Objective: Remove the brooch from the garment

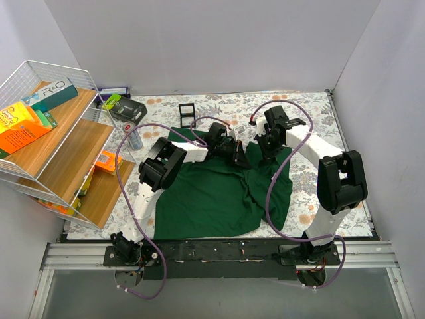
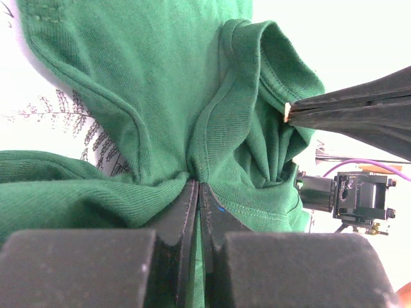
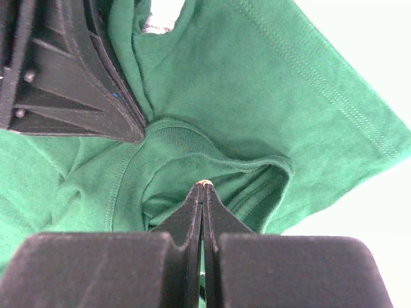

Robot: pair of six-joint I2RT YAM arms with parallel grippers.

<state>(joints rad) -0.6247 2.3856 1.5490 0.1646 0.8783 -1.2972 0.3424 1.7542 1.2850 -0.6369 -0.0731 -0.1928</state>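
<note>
While my left hand (image 2: 198, 185) pinches the collar (image 3: 212, 160) of the garment (image 1: 212, 196), my right hand (image 3: 204, 187) is closed. A small tan piece (image 2: 286, 113) sits between its tips.

- My top cam sits high at the near edge, looking down over the whole table (image 1: 312, 113).
- Left wrist cam stares past the left gripper (image 2: 196, 187), super close to the shirt (image 2: 148, 77) collar.
- Right wrist cam does likewise past the right gripper (image 3: 203, 187); both share that collar.
</note>
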